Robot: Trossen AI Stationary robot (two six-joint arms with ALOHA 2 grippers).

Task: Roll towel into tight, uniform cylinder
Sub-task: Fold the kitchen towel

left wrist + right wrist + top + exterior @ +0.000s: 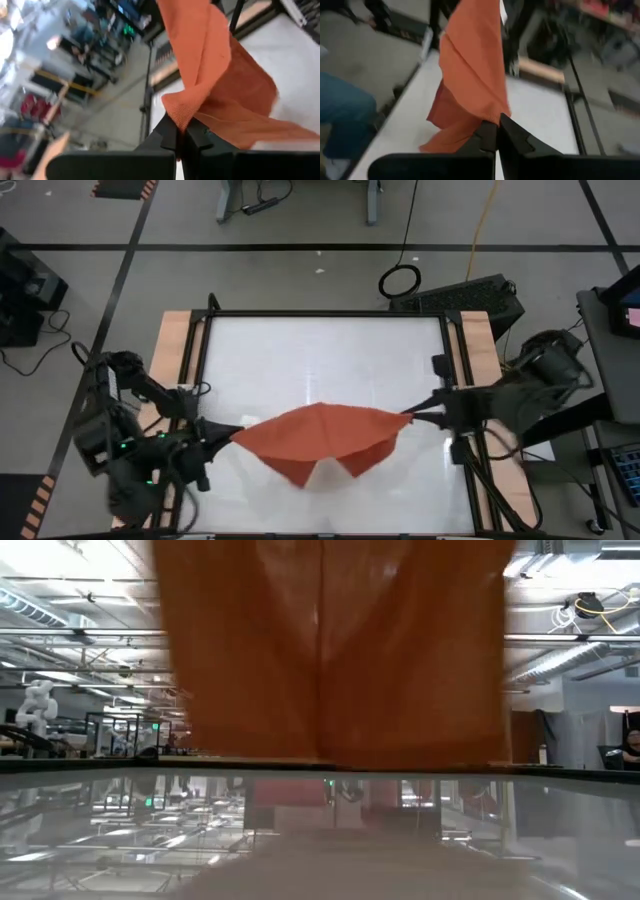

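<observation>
One towel (pixel 325 438), one white table (pixel 320 350), two tools: left tool (pixel 232 434), right tool (pixel 408 417).

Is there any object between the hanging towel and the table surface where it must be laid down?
Nothing visible. The towel hangs between the left gripper and right gripper, above bare table.

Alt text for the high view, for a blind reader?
A rust-orange cloth towel hangs stretched between the shut left gripper and shut right gripper, each pinching one corner, sagging above the white tabletop.
</observation>
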